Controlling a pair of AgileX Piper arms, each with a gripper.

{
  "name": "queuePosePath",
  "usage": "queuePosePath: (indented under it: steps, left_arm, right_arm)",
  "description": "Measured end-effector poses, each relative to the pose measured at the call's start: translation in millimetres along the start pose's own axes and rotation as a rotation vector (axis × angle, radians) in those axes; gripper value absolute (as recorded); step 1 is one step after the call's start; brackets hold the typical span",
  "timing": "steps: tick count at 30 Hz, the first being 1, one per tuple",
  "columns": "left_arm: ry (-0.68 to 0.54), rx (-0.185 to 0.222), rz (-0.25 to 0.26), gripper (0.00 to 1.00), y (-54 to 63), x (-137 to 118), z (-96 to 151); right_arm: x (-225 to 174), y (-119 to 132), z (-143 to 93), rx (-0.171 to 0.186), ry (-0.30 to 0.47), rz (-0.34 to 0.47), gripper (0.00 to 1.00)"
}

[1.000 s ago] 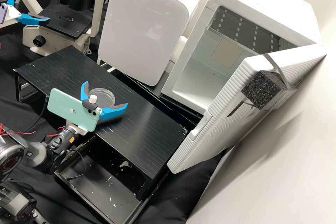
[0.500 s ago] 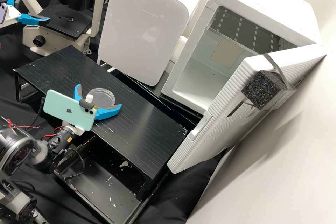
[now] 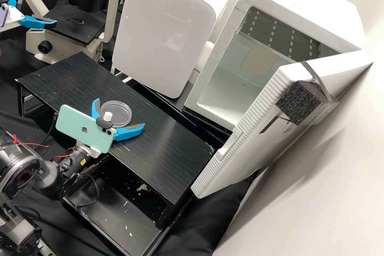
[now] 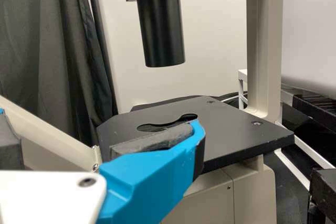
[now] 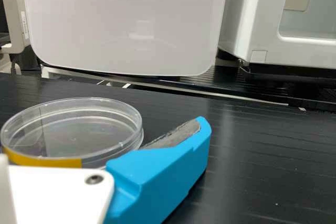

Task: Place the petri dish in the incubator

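No words or numbers could be read — just a small dark logo [image 3: 84, 130] on the mint-green phone [image 3: 70, 123] and an orange label [image 3: 83, 162] (print too tiny) on the right arm [image 3: 50, 177].

Observed: clear petri dish [image 5: 73, 129], yellow-banded, flat on black tabletop [image 5: 257, 156], just ahead of the right gripper [image 3: 120, 113]; pale rounded panel [image 5: 126, 24] and white cabinet [image 5: 260, 32] farther ahead.

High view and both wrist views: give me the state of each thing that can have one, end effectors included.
Petri dish: resting on the black stand, between the right end effector's spread fingers
Ribbed white door: open
White cabinet behind it: open, interior visible
Smooth-fronted white cabinet: shut
Right end effector: open
Left end effector: open
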Motion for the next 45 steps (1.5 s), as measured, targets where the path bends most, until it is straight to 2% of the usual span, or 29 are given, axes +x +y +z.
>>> queuePosePath:
  steps: [3, 4, 12, 18, 35, 45]
  left_arm:
    - [0.0, 0.0, 0.0, 1.0, 0.0, 0.0, 0.0]
    - [0.0, 0.0, 0.0, 1.0, 0.0, 0.0, 0.0]
    - [0.0, 0.0, 0.0, 1.0, 0.0, 0.0, 0.0]
    - [0.0, 0.0, 0.0, 1.0, 0.0, 0.0, 0.0]
    - [0.0, 0.0, 0.0, 1.0, 0.0, 0.0, 0.0]
    - [0.0, 0.0, 0.0, 1.0, 0.0, 0.0, 0.0]
  right_arm:
    - [1.0, 0.4, -0.7, 0.003, 0.007, 0.001, 1.0]
    - [0.9, 0.2, -0.8, 0.003, 0.01, -0.002, 0.0]
    - [0.7, -0.2, -1.0, -0.002, 0.023, -0.017, 0.0]
    - [0.6, -0.6, -1.3, 0.015, 0.03, -0.024, 0.0]
    - [3.2, 1.8, -1.8, 0.01, 0.039, -0.019, 0.0]
    - [2.9, 2.3, -1.1, 0.026, 0.041, -0.024, 0.0]
